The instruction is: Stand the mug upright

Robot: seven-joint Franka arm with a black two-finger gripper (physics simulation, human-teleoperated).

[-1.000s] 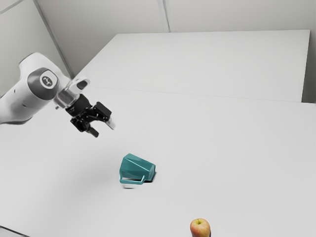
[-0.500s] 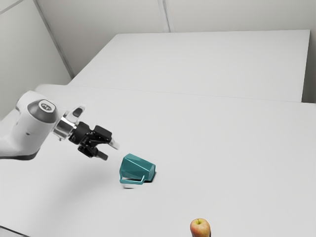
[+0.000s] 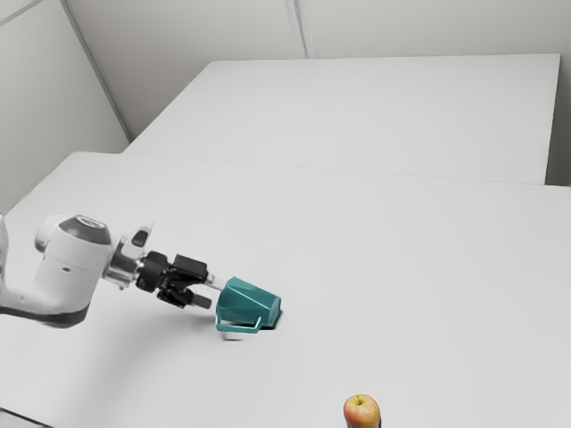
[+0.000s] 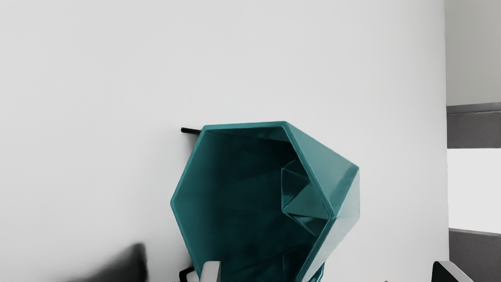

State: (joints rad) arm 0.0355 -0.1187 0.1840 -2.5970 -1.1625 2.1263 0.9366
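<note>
Gripper (image 3: 214,293) lower now, beside the toppled mug (image 3: 245,304), wide open and empty, one fingertip (image 4: 211,271) seemingly at the rim.

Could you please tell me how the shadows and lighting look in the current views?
Exterior view: soft shading on the table, a dark sliver beside the mug; wrist view: the mug's inside is dark, its outer facets paler, and one table shadow soft-edged.

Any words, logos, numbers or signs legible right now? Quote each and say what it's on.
Legible text: none to quote.
White robot arm: pale mark on its dark grey joint cap, too small to read.
Teal faceted mug: no lettering visible.
Red-and-yellow apple: no label visible.
</note>
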